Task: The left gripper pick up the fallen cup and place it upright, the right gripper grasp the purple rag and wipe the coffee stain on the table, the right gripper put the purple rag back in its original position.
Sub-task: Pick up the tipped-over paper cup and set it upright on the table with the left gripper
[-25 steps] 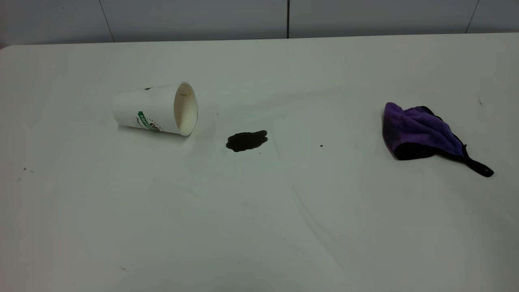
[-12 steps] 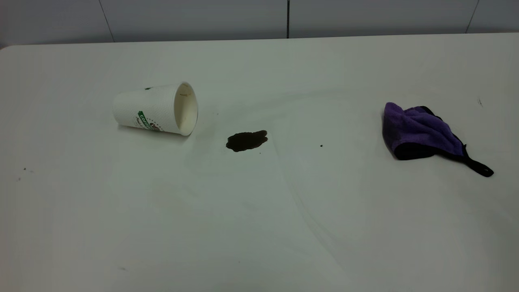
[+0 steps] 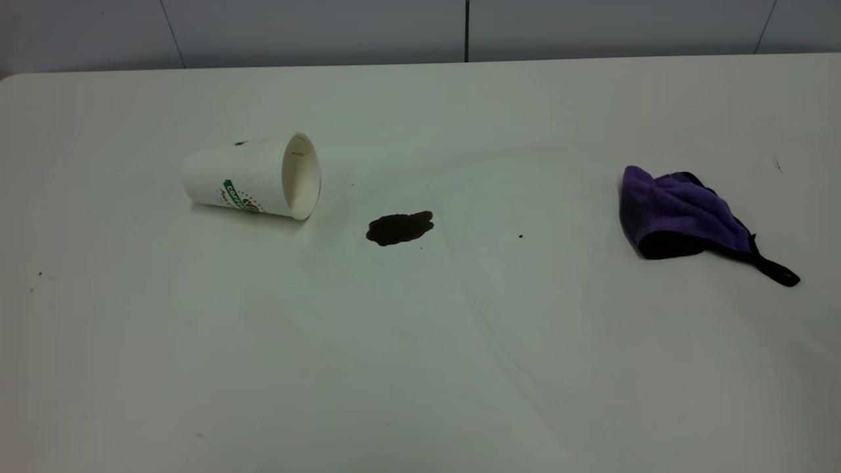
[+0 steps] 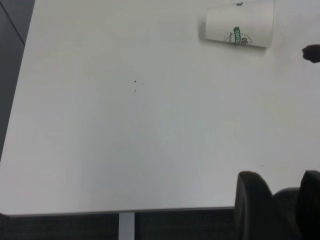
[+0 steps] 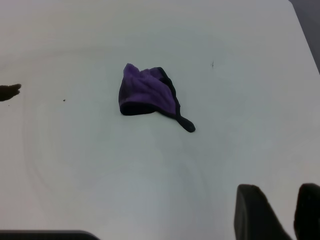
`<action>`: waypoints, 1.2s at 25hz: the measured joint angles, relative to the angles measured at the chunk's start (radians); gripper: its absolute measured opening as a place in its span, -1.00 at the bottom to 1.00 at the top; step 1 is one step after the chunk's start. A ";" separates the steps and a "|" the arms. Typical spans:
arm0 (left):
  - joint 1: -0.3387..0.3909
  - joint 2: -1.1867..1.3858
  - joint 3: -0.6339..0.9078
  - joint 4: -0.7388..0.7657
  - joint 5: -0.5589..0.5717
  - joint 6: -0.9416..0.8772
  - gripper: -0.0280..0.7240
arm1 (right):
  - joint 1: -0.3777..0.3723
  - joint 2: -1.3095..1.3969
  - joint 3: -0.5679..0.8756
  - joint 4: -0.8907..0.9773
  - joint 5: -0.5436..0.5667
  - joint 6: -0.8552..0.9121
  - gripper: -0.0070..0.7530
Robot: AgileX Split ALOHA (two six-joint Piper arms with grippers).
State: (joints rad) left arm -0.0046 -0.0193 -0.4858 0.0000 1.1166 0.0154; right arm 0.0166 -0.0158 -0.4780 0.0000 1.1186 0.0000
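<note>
- The table (image 3: 420, 368): white top with faint smears; it carries the cup, the coffee stain and the purple rag
- The cup (image 3: 253, 176): lies on its side in the exterior view's left half, at about 10 o'clock from the table's middle; its open mouth faces 3 o'clock, toward the stain; green banner logo visible on the side wall; cream inside with brown marks near the rim
- The coffee stain (image 3: 399, 228): dark oval puddle near the cup's mouth, at about 4 o'clock from it, apart from the cup
- The purple rag (image 3: 683, 213): crumpled heap well apart from the stain, at about 3 o'clock from it; black edging, with a black loop tab (image 3: 783, 274) trailing toward 4 o'clock
- A tiny dark speck (image 3: 520, 236) sits between stain and rag
- The left gripper (image 4: 282, 197): outside the exterior view; in the left wrist view its two dark fingertips stand apart with a gap between them, holding nothing, above the table's near edge and well apart from the cup (image 4: 240, 24)
- The right gripper (image 5: 280, 205): outside the exterior view; in the right wrist view its fingertips are likewise spread and empty, well apart from the rag (image 5: 146, 92)
</note>
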 joint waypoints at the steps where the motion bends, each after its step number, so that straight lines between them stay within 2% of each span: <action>1: 0.000 0.000 0.000 0.000 0.000 0.000 -0.28 | 0.000 0.000 0.000 0.000 0.000 0.000 -0.35; 6: 0.000 0.026 -0.010 0.000 -0.011 -0.043 -0.28 | 0.000 0.000 0.000 0.000 0.000 0.000 -0.35; 9: 0.000 0.130 -0.035 0.008 -0.071 -0.054 -0.20 | 0.000 0.000 0.000 0.000 0.000 0.000 -0.35; 12: 0.000 0.297 -0.062 0.023 -0.154 -0.051 0.06 | 0.000 0.000 0.000 0.000 0.000 0.000 -0.35; 15: 0.000 0.506 -0.104 0.043 -0.259 -0.041 0.50 | 0.000 0.000 0.000 0.000 0.000 0.000 -0.35; 18: 0.000 0.735 -0.161 0.056 -0.369 -0.038 0.84 | 0.000 0.000 0.000 0.000 0.001 0.000 -0.35; 21: -0.009 0.942 -0.232 0.058 -0.445 -0.038 0.96 | 0.000 0.000 0.000 0.000 0.001 0.000 -0.35; 25: -0.089 1.195 -0.345 0.104 -0.491 -0.052 0.97 | 0.000 0.000 0.000 0.000 0.001 0.000 -0.35; 30: -0.252 1.469 -0.504 0.277 -0.503 -0.214 0.97 | 0.000 0.000 0.000 0.000 0.001 0.000 -0.35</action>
State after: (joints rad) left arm -0.2565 1.4492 -0.9899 0.2775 0.6133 -0.1987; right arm 0.0166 -0.0158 -0.4780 0.0000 1.1194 0.0000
